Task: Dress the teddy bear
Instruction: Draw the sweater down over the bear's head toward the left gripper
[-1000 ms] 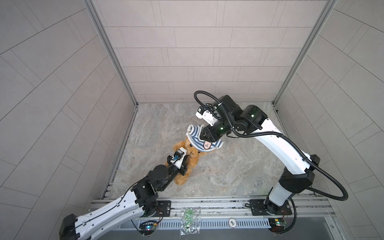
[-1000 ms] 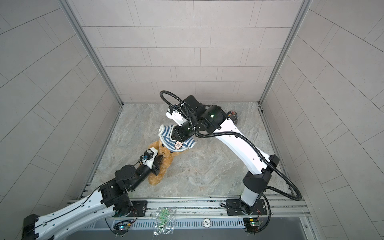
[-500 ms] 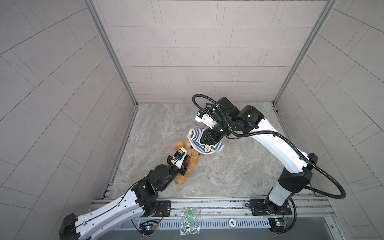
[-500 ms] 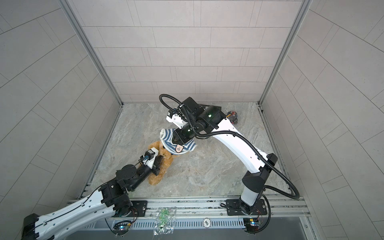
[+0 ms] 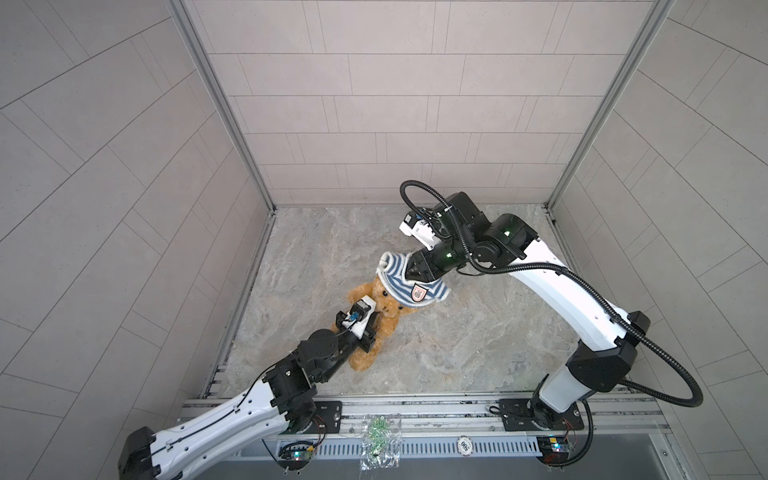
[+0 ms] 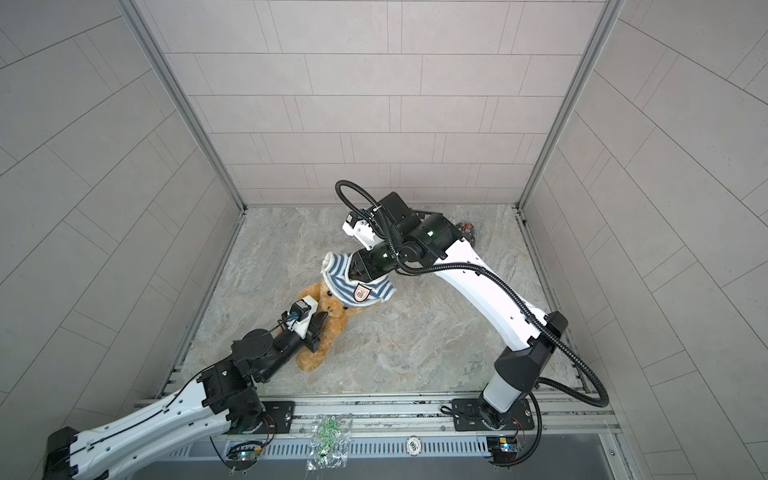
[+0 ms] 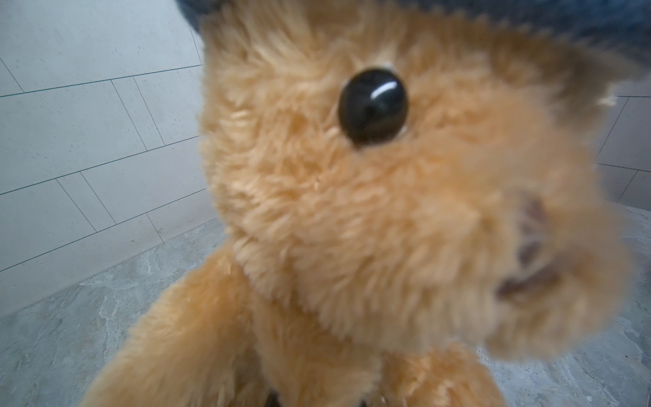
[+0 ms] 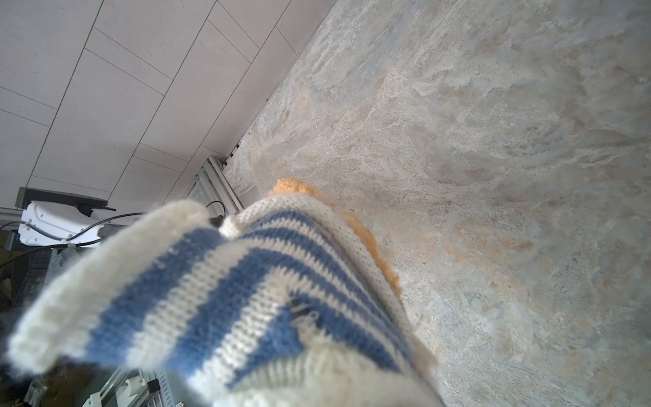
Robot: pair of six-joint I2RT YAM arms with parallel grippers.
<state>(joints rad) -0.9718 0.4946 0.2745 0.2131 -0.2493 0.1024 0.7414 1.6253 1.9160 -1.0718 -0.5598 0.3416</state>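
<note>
- The teddy bear [image 5: 388, 324] leans over the marble floor [image 5: 478, 340], left of the middle, head toward the back wall and feet toward the front rail.
- The left gripper [image 5: 371, 332] is clamped round its torso. Because the plush is soft, a downward push on the head could fold the bear or twist it out of that grip.
- The striped sweater [image 5: 399, 280] overlaps the top of the head. Its hem could snag on an ear or the snout, so the knit would bunch on top instead of the opening passing over.
- The right gripper [image 5: 415, 269] is buried in the sweater. I cannot tell whether its jaws pinch the knit or merely carry it, and a loose hold could let the sweater slide off.
- Fur fills the left wrist view and knit much of the right wrist view, so neither would show a misalignment well.
- Compared with a second ago, the sweater sits slightly lower and nearer the head, while the bear and the left gripper are where they were.
</note>
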